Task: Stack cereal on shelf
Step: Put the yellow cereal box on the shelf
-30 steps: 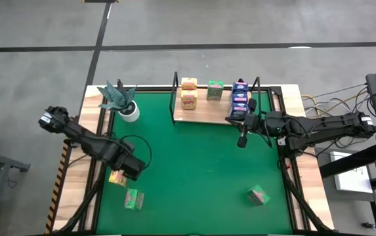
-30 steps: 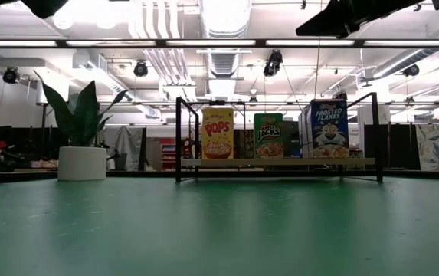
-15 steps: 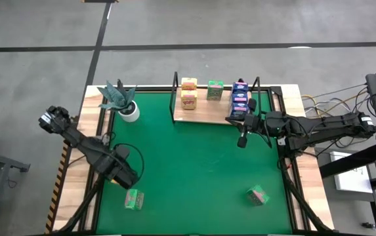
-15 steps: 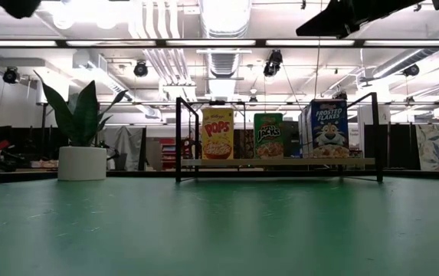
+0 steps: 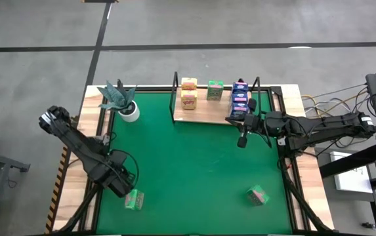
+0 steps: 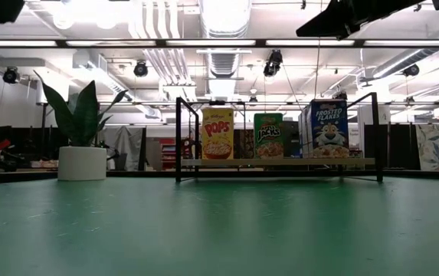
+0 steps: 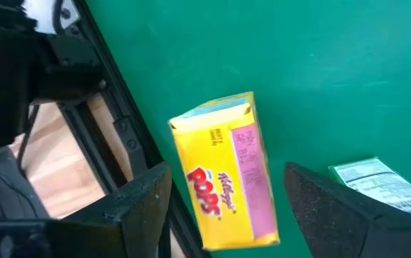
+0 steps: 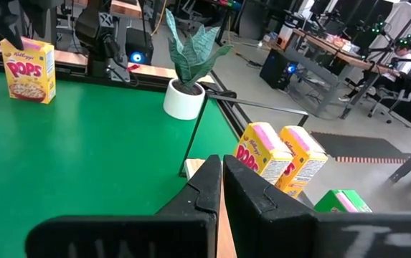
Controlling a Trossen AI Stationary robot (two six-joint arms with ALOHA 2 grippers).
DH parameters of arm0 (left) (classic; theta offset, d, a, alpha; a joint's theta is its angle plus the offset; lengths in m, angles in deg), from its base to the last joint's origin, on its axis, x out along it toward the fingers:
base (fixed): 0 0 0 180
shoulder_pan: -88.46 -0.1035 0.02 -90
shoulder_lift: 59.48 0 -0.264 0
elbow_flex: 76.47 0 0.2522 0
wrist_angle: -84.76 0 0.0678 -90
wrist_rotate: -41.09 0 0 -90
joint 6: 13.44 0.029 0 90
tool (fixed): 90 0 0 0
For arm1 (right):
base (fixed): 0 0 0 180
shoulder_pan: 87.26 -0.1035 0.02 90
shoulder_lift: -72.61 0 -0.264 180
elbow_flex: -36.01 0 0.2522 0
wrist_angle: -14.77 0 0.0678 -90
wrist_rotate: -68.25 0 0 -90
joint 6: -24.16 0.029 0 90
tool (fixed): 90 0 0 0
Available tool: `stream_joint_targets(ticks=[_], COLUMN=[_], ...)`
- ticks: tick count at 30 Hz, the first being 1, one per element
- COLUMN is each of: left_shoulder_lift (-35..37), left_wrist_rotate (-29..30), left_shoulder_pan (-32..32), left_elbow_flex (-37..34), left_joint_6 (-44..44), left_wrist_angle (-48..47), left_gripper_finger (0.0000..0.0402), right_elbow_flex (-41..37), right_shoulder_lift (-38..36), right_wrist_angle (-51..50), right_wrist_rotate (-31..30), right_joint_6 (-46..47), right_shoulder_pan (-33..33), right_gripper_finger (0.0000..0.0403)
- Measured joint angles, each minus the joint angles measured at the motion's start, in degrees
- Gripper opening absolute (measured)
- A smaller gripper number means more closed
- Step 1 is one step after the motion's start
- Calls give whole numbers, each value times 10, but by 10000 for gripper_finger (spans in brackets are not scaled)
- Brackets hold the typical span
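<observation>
From above we see the left pincer (image 5: pixel 123 185) covering the yellow cereal box near the mat's left edge, beside a green box (image 5: pixel 134 199); the right pincer (image 5: pixel 242 139) waits shut and empty by the shelf (image 5: pixel 204 113). In the left wrist view the yellow box (image 7: pixel 226 172) stands between wide-open fingers, gripping nothing, and we judge an off-centre close could topple it

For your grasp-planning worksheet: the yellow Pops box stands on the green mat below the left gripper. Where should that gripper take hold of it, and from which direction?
Come straight down from above. The yellow Pops box stands upright between the open fingers of the left gripper, so closing on its two broad printed faces near the top looks best; the narrow side offers less contact.
</observation>
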Motion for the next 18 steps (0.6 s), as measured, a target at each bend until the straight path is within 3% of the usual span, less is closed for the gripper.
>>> stream_joint_targets(ticks=[8,18], left_shoulder_lift=[0,0], left_wrist_rotate=[-1,-1], left_shoulder_pan=[3,3], left_elbow_flex=[-37,-37], left_joint_6=[-2,0], left_wrist_angle=[41,44], left_gripper_finger=[239,183], right_elbow_flex=[0,-1], right_shoulder_lift=[0,0], right_wrist_angle=[-2,-4], right_wrist_rotate=[0,0], right_joint_6=[7,7], right_shoulder_pan=[0,0], right_gripper_finger=[9,9])
